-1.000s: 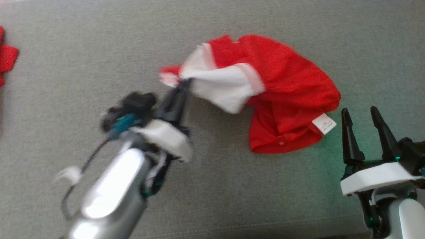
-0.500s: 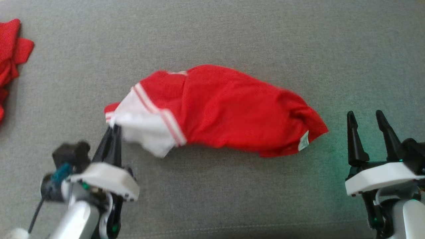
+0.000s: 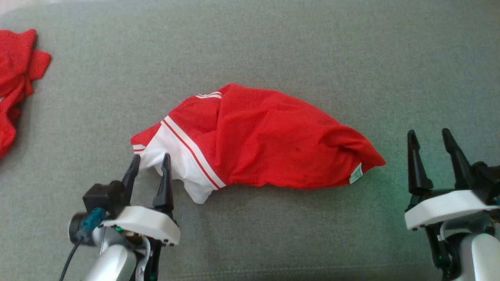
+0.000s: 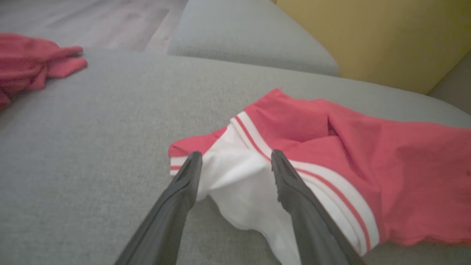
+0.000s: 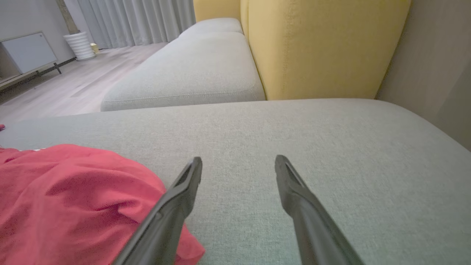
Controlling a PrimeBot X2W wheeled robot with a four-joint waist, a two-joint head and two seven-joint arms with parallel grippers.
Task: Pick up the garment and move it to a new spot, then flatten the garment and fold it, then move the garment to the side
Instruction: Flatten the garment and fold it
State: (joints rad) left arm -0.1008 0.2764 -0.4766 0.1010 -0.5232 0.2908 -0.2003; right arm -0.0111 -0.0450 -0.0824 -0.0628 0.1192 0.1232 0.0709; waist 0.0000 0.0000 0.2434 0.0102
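The garment [image 3: 269, 144] is red with a white, red-striped part at its left end. It lies bunched in a long heap on the grey cushion [image 3: 273, 47]. My left gripper [image 3: 149, 164] stands open at that white end, its two fingers on either side of the white cloth [image 4: 239, 184], holding nothing. To the right of the heap, my right gripper [image 3: 429, 142] is open and empty above bare cushion, with the garment's red edge [image 5: 73, 198] just left of its fingers. A small white label [image 3: 356, 173] shows at the garment's right tip.
Another red cloth [image 3: 17, 78] lies crumpled at the cushion's far left edge. A yellow backrest [image 5: 323, 44] rises behind the cushion, and a second grey cushion [image 5: 191, 73] adjoins it. Wooden floor [image 5: 73, 88] lies beyond.
My left gripper dragged the garment's white end left and toward me, laying it out on the cushion, then opened and let go. The right gripper has stayed put.
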